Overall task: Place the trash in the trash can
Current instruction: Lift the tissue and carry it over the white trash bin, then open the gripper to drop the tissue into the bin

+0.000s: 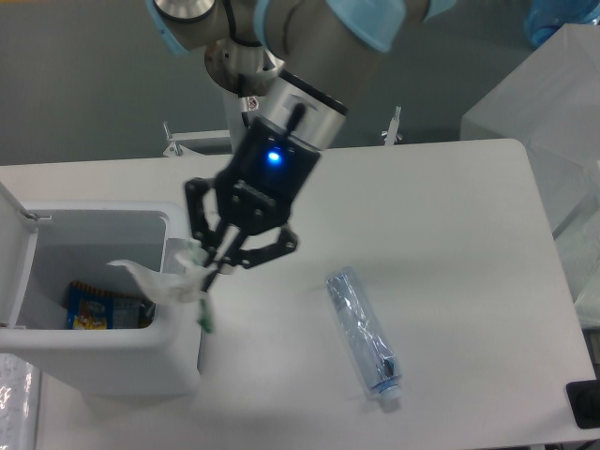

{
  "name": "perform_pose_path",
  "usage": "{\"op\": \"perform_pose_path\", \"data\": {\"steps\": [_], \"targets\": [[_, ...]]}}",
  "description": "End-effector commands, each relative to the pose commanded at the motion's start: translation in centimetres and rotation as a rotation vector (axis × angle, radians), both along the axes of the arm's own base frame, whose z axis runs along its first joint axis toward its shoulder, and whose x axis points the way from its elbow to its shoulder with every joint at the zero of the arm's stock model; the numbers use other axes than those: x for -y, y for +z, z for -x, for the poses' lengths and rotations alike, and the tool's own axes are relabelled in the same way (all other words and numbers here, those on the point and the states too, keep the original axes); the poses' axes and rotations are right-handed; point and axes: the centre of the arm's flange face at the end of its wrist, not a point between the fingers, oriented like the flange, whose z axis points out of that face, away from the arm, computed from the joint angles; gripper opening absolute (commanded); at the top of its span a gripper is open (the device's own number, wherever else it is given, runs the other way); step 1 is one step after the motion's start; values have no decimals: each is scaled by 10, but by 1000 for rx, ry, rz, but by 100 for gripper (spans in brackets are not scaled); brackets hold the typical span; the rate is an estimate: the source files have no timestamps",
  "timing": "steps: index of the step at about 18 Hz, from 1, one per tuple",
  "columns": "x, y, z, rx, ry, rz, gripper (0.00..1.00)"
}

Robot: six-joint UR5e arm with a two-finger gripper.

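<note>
The gripper (pixel 208 272) pinches the tissue (pixel 161 279) over the bin (pixel 178 281) rim: soft, weightless, limp. The bottle (pixel 364 336), right, looks light, springy; grip mid-body.

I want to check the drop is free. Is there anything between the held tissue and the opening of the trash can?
Nothing visible blocks it. The gripper holds the tissue over the right rim of the trash can, whose lid is swung open at the left. Inside lies only a colourful wrapper, low down.
</note>
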Motion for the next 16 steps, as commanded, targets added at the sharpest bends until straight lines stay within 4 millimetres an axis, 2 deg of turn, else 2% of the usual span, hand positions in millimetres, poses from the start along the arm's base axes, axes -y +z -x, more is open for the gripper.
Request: {"op": "perform_pose_path", "data": {"steps": [4,5,6,7,8,9,11,16], "targets": [[-11,-9,-23,12,-37,13,8],[-12,-12,-23,14,-40,15,14],[-12,-14,-24,13,-44,16,30],[-12,-16,-25,11,-49,17,50],[-12,-18,-25,8,-52,17,84],[-11,-19,-26,10,-52,19,95],[-11,-23,-28,15,-53,25,100],[-13,-36,-26,25,-50,45,100]]}}
